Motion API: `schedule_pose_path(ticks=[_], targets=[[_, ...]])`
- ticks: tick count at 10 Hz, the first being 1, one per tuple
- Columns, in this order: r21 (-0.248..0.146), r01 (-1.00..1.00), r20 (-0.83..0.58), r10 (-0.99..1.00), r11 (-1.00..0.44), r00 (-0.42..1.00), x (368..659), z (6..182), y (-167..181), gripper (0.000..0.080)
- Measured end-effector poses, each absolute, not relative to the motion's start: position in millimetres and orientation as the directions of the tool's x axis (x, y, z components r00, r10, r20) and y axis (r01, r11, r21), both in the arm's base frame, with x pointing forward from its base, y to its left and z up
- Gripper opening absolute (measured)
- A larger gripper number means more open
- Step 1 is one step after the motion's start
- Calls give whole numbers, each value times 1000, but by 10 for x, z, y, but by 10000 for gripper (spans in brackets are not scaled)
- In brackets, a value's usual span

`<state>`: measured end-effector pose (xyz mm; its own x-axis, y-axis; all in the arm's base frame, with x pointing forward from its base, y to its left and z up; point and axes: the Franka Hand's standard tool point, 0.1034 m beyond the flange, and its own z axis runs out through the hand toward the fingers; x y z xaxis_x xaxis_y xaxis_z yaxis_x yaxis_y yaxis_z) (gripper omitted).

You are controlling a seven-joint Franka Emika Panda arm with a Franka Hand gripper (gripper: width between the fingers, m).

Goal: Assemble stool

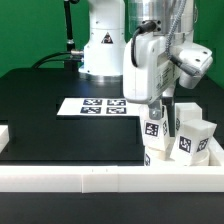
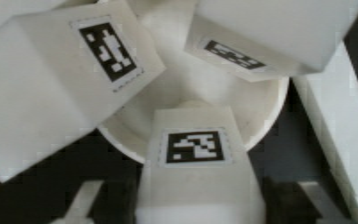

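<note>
Holding a tagged white leg (image 2: 197, 150) between its fingers (image 2: 91, 198), the gripper (image 1: 152, 103) sits low over the cluster of stool parts at the exterior view's right front corner of the black table (image 1: 60, 110); jaws at a middling width, closed on that leg. In the wrist view the held leg stands over the round seat disc (image 2: 274, 105), but I cannot tell if they touch. Two more tagged legs crowd in close: one (image 2: 87, 50) tilted and overlapping the disc rim, the other (image 2: 256, 45) angled just beside it. In the exterior view the nearer of those legs (image 1: 192, 135) is tilted and the back one stands roughly upright, both packed tight against the gripper's right side, so little room there. White border rail (image 1: 110, 175) runs along the table's front edge and hems the cluster in, another rail piece (image 1: 4, 135) at the view's left. The marker board (image 1: 95, 106) lies flat mid-table near the arm's base, well apart from the legs. Left half of the mat is open. Green wall behind.
</note>
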<state>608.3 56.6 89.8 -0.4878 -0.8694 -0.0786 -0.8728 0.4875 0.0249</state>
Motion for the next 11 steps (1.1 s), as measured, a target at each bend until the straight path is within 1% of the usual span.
schedule_pose_path(ticks=[1, 3, 4, 5, 6, 7, 8, 9, 11], targets=[[33, -855, -94, -850, 518, -519, 6086, 898, 581, 334], [35, -860, -103, -854, 510, -510, 6086, 892, 607, 334], [29, -889, -106, -883, 458, -458, 6088, 903, 610, 438], [19, -904, -119, -897, 427, -427, 6106, 992, 625, 576], [11, -905, -131, -896, 426, -424, 6121, 1092, 638, 627], [2, -912, -140, -903, 410, -406, 6120, 1156, 648, 644], [-13, -955, -136, -947, 296, -292, 6114, 1144, 638, 644], [-22, -974, -134, -966, 227, -222, 6112, 1134, 637, 649], [-53, -998, -124, -992, -18, 24, 6111, 1128, 629, 649]])
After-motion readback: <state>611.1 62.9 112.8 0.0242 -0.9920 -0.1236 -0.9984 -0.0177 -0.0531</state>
